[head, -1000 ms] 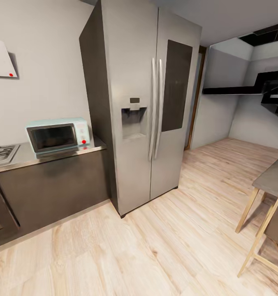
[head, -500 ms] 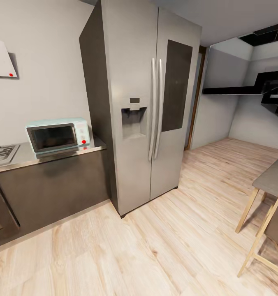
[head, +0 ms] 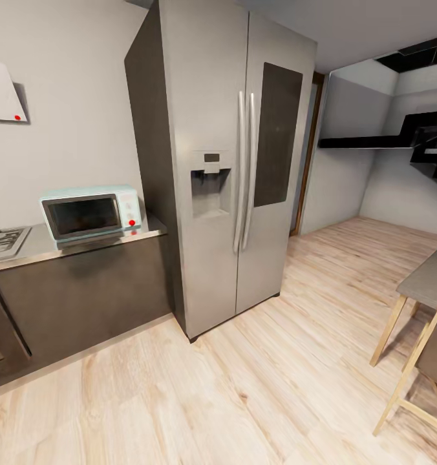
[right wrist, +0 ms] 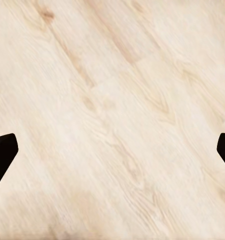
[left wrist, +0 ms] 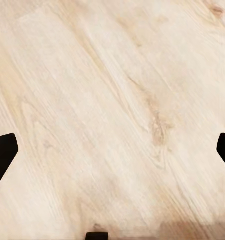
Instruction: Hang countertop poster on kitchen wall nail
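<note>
A home kitchen: steel double-door fridge [head: 234, 168]; microwave [head: 91, 214] on dark cabinets [head: 83, 297]; apparently a hob [head: 2, 241].

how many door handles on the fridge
2: both vertical handles run side by side down the middle of the fridge, where its two doors meet.

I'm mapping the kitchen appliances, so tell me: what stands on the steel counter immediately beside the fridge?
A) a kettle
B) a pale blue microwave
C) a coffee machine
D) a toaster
B: in the head view a pale blue microwave with a dark glass door sits on the steel counter, between the gas hob and the fridge.
</note>
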Controlling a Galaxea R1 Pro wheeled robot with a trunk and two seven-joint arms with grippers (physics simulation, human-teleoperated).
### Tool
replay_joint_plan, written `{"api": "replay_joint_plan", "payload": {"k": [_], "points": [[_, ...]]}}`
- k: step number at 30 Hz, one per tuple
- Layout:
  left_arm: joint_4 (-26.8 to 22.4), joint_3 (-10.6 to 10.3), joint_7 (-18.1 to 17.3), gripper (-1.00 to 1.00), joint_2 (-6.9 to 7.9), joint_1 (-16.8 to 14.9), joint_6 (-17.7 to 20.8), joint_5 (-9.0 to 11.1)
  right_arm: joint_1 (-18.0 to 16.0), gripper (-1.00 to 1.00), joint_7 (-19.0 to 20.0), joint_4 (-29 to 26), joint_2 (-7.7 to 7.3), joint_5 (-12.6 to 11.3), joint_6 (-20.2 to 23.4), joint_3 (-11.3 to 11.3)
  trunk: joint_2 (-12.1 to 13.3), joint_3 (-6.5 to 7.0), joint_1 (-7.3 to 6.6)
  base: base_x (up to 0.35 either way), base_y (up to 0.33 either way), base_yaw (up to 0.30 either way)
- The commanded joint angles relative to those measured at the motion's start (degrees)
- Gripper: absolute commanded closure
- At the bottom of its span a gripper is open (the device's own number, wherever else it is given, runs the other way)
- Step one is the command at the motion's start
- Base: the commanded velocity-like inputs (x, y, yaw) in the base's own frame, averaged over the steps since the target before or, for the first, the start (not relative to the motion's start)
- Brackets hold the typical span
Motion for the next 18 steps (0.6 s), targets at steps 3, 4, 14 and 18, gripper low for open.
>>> {"api": "replay_joint_plan", "payload": {"k": [3, 4, 14, 18], "points": [[0.28, 0.05, -0.01, -1.00, 0.14, 0.01, -0.11, -0.02, 0.07, -1.00, -0.05, 0.02, -0.04, -0.03, -0.21, 0.02, -0.03, -0.05, 0.00, 0.000, 0.000, 0.033], [0.34, 0.06, -0.01, -1.00, 0.17, 0.01, -0.11, -0.01, 0.11, -1.00, -0.08, 0.04, 0.01, -0.03, -0.24, 0.02, -0.03, -0.05, 0.00, 0.000, 0.000, 0.205], [0.40, 0.18, 0.07, -1.00, 0.20, 0.01, -0.12, -0.01, 0.13, -1.00, -0.30, 0.19, 0.04, -0.03, -0.26, 0.03, -0.03, -0.05, 0.00, 0.000, 0.000, 0.268], [0.40, 0.22, 0.07, -1.00, 0.20, 0.01, -0.12, -0.01, 0.13, -1.00, -0.35, 0.19, 0.04, -0.03, -0.30, 0.03, -0.03, -0.05, 0.00, 0.000, 0.000, 0.288]]}}
